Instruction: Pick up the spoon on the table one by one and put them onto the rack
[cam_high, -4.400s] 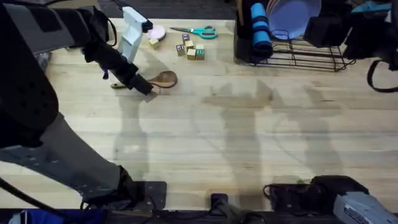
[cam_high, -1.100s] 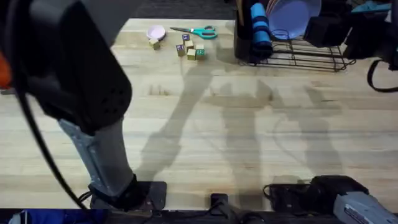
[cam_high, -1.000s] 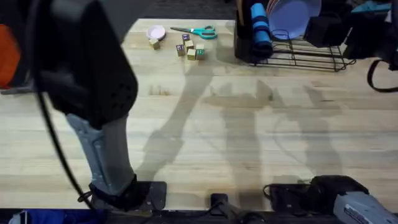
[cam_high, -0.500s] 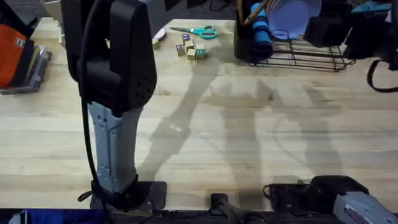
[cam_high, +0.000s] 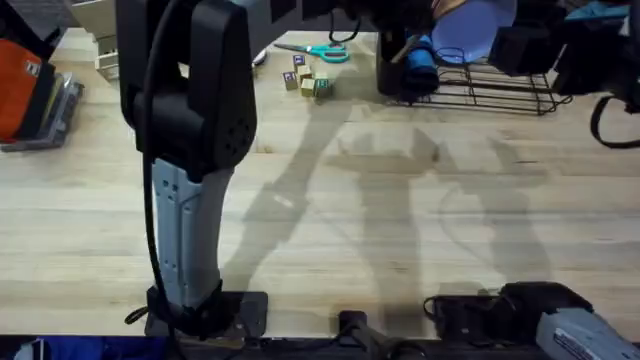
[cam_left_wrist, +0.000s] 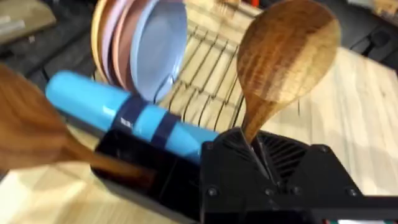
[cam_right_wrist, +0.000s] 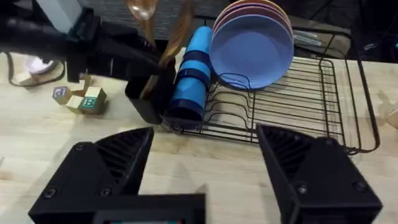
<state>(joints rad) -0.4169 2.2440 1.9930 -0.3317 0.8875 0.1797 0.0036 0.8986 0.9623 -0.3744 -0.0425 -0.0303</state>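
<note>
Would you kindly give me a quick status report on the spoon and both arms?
Left end effector shut on spoon, over the rack by the utensil holder. Right end effector open, idle. Nothing blocking.

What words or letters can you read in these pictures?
Only a "B" can be read for sure.
The other blocks have small marks on their faces, too small to read; the "B" is on the green-faced block.
The orange thing at the table's far left edge has a small mark, also unreadable.
</note>
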